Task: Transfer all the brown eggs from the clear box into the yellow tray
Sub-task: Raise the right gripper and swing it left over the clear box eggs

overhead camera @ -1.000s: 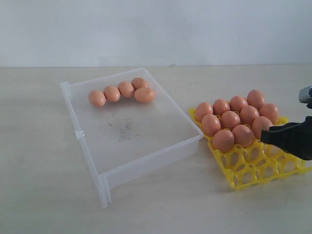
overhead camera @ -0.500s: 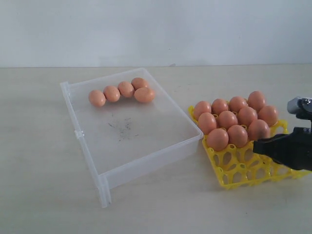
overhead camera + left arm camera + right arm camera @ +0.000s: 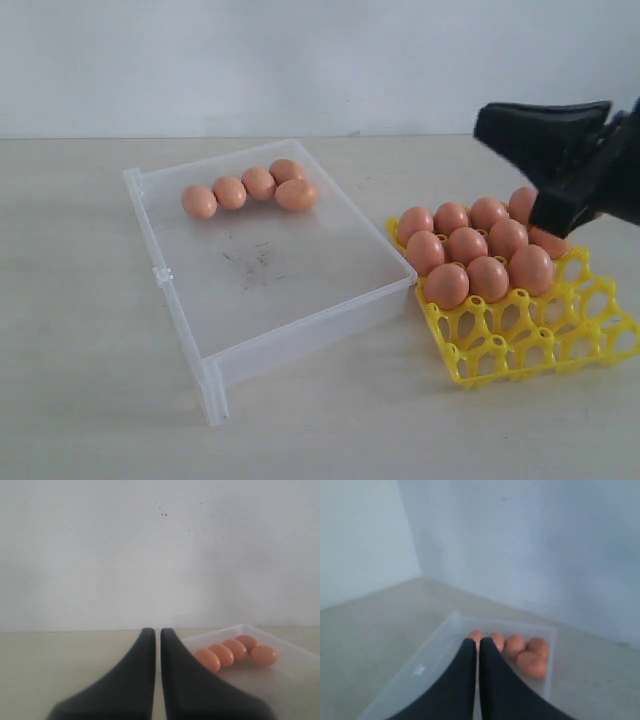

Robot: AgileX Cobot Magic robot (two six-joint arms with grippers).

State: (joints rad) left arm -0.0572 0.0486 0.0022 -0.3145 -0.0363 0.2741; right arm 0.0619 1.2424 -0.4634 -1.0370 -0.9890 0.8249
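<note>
1. The left gripper (image 3: 157,635) is pinched almost shut and holds nothing. The outside view does not show it. Its camera can see the eggs in the box.
2. The box (image 3: 160,275) sits a bit left of the middle of the worktop (image 3: 80,400). It has not moved. Five eggs (image 3: 258,183) lie bunched in its far corner, the same as a second ago.
3. The tray (image 3: 520,340) sits near the right edge, just beside the box. Earlier it slid a little toward the left. It holds eleven eggs on its far side, one partly hidden. The near cups are bare.
4. The right gripper (image 3: 483,122) was down low by the tray's right side. Now it is up high over the tray's far right part. It is pinched almost shut and holds nothing. I think it is done at the tray and will go back for the next egg. Five are left to move.
</note>
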